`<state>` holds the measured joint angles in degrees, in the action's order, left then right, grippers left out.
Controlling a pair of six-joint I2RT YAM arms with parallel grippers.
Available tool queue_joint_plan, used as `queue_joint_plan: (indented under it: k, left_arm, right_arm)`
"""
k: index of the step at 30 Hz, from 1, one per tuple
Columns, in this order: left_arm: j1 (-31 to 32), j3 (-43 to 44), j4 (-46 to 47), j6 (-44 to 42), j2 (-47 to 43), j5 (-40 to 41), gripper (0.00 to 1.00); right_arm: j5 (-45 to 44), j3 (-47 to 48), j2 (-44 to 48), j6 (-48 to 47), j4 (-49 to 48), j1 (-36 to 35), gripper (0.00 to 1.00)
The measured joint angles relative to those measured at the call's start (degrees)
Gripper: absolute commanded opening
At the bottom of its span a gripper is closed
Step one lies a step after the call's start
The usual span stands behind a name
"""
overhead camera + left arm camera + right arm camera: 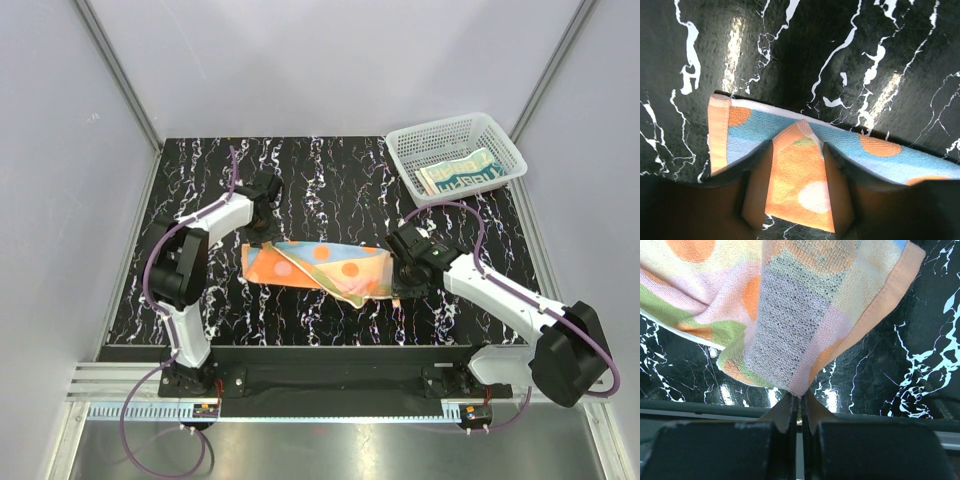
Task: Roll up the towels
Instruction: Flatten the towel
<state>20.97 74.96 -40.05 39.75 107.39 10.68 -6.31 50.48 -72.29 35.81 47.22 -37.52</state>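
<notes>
Top: orange towel (320, 268) lies mid-table, long axis left–right. My left gripper (262, 238) is at its left end, my right gripper (405, 280) at its right end. Cream towel (462, 173) is in the basket (400, 158), nearer my right arm.
Left wrist: jaws apart, straddling a folded corner, not pinching.
Right wrist: jaws closed on the towel's edge.

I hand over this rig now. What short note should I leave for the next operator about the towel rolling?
Left gripper: open, fingers astride a folded corner of the orange towel.
Right gripper: shut on that towel's right end.
Cream towel: in the white basket; rolled or only folded, I cannot tell.
Done: orange towel folded over, mid-table, not rolled.
To do: roll it.
</notes>
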Motion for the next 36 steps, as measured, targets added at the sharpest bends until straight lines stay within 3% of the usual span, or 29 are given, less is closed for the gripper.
queue_joint_plan:
  k: [3,6,11,15,28,30,32,36]
  left_arm:
    - [0.3,0.2,-0.2,-0.2,0.9,0.2,0.21]
    - [0.5,0.3,-0.2,-0.3,1.6,0.3,0.0]
    - [0.7,1.8,-1.7,-0.9,1.7,0.9,0.0]
    - [0.2,6.7,-5.0,-2.3,1.7,2.2,0.0]
    - [-10.4,45.2,-17.0,-9.8,3.3,1.6,0.0]
    - [-10.9,45.0,-16.9,-10.9,0.4,1.7,0.0]
    - [-10.9,39.2,-15.4,-11.8,-5.5,1.7,0.0]
    - [-10.8,21.2,-12.3,-12.3,-20.6,1.6,0.0]
  right_arm:
    - [0.0,0.0,0.0,0.0,-0.1,0.0,0.0]
    - [0.0,0.0,-0.1,0.0,-0.3,0.0,0.0]
    - [0.0,0.6,-2.5,-0.2,-0.6,0.0,0.0]
    - [0.3,7.1,-7.8,-1.2,1.0,0.3,0.0]
    - [-1.3,56.3,-34.2,-11.6,8.4,13.3,0.0]
    - [-2.4,60.6,-34.9,-12.9,9.5,13.7,0.0]
    - [-2.9,60.9,-33.2,-13.7,9.7,13.6,0.0]
    - [-2.6,48.5,-24.4,-14.4,7.0,13.3,0.0]
